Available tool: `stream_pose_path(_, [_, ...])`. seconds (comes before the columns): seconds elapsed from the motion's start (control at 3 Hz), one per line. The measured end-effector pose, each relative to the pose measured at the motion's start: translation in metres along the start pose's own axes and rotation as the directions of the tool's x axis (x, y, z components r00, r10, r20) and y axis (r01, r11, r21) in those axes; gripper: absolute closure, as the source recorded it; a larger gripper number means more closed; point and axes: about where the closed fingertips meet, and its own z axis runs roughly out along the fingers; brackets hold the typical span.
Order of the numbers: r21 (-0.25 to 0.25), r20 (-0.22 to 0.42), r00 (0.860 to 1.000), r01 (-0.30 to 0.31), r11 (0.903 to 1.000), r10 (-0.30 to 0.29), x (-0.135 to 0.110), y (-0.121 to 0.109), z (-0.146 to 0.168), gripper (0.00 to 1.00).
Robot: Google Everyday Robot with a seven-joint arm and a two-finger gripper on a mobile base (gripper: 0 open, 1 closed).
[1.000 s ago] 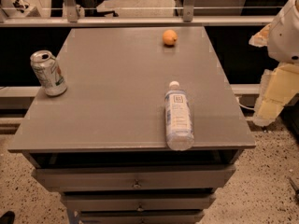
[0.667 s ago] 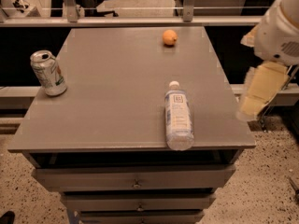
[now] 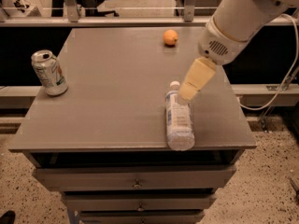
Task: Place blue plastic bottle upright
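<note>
The blue plastic bottle (image 3: pixel 178 119) lies on its side on the grey table (image 3: pixel 117 87), near the front right edge. Its white cap (image 3: pixel 174 84) points away from me and its base reaches the front edge. My gripper (image 3: pixel 189 93) comes in from the upper right on a white arm (image 3: pixel 243 17). Its cream fingers hang just above the bottle's neck, to the right of the cap.
A dented silver soda can (image 3: pixel 49 72) stands at the table's left edge. A small orange (image 3: pixel 170 37) sits at the back of the table. Drawers (image 3: pixel 135 181) lie under the tabletop. A rail and glass partition run behind the table. A cable (image 3: pixel 280 85) hangs at the right.
The arm has swung in from the right side of the table to the left, and the gripper now hangs over the bottle's neck. The bottle, can and orange have not moved.
</note>
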Motion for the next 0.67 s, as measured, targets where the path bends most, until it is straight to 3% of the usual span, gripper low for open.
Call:
stream_pose_path(0.33, [-0.039, 0.009, 0.983, -0.183, 0.9823, 0.184, -0.008, -0.001, 0.031, 0.00])
stream_pose_path(0.67, [-0.049, 0.004, 0.927, -0.375, 0.9257, 0.376, -0.004, 0.001, 0.050, 0.00])
